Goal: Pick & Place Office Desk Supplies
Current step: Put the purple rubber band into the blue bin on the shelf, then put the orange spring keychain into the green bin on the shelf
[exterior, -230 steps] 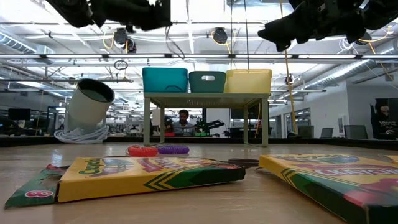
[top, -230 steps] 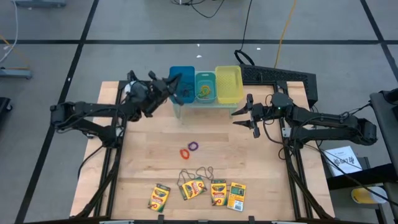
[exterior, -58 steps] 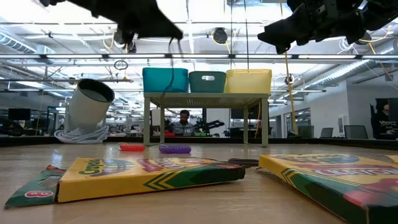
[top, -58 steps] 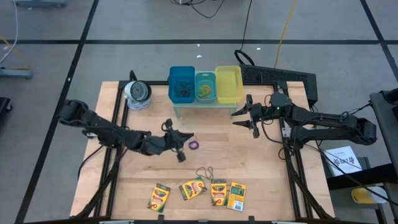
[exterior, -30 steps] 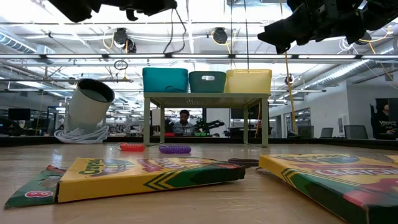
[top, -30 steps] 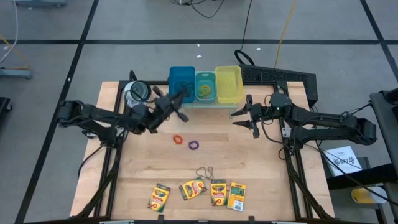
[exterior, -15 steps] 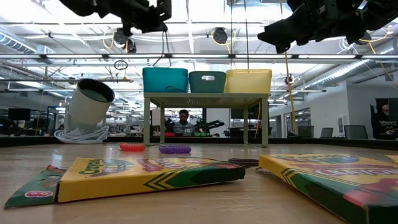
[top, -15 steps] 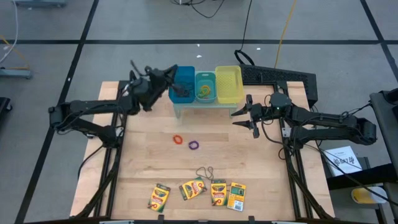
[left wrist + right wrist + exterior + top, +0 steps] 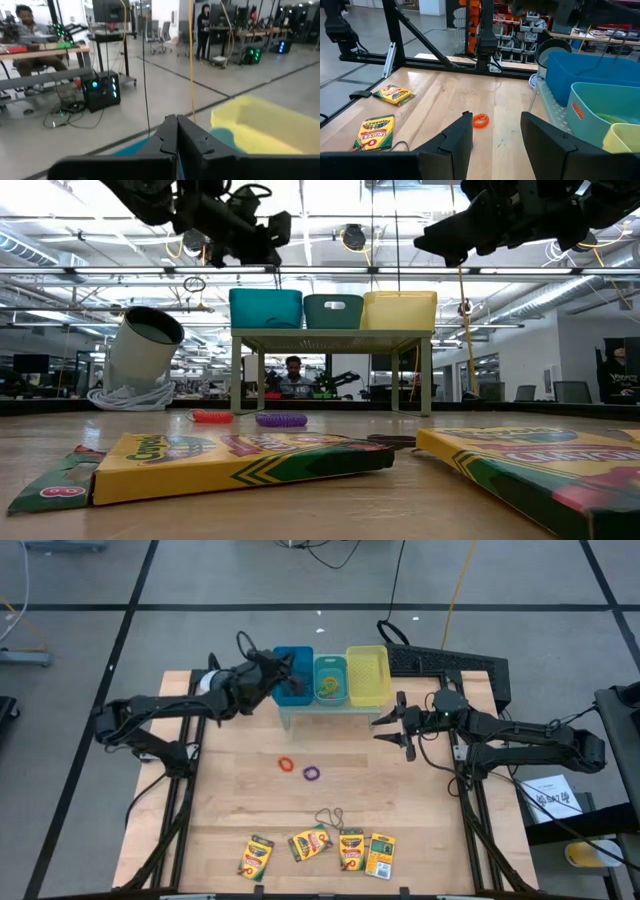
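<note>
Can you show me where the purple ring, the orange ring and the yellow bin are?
purple ring (image 9: pixel 311 773): high view, on the band itself.
orange ring (image 9: pixel 480 120): right wrist view, on the band lying on the table.
yellow bin (image 9: pixel 368 675): high view, on its floor.

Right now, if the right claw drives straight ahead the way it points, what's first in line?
Probably nothing soon: the open right claw points across bare wooden tabletop, with the small orange ring band lying below its line. Depth is unclear; the blue plastic bin sits off to one side.
</note>
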Controlling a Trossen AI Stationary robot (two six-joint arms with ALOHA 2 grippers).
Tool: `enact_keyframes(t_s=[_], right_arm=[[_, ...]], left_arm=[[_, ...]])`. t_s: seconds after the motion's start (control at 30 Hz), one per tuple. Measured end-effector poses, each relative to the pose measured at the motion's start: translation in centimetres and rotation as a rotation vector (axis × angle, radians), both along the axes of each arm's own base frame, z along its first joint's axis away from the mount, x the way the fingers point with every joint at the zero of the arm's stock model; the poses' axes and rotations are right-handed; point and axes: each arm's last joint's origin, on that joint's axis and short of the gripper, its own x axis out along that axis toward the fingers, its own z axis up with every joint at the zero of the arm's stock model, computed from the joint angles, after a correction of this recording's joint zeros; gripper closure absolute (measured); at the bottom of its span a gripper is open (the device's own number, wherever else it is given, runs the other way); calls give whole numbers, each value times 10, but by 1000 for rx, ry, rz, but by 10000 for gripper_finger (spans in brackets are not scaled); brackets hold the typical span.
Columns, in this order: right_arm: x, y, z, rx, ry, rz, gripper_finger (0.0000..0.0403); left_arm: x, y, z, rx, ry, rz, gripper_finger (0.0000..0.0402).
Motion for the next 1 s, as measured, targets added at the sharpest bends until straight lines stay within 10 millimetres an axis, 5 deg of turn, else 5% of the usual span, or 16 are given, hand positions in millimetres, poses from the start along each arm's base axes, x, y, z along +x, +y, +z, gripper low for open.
enact_keyframes(t_s=[1.0], right_arm=[[0, 0, 0, 2, 1, 0, 248]], left_arm=[[4, -3, -19, -212, -26, -53, 334]])
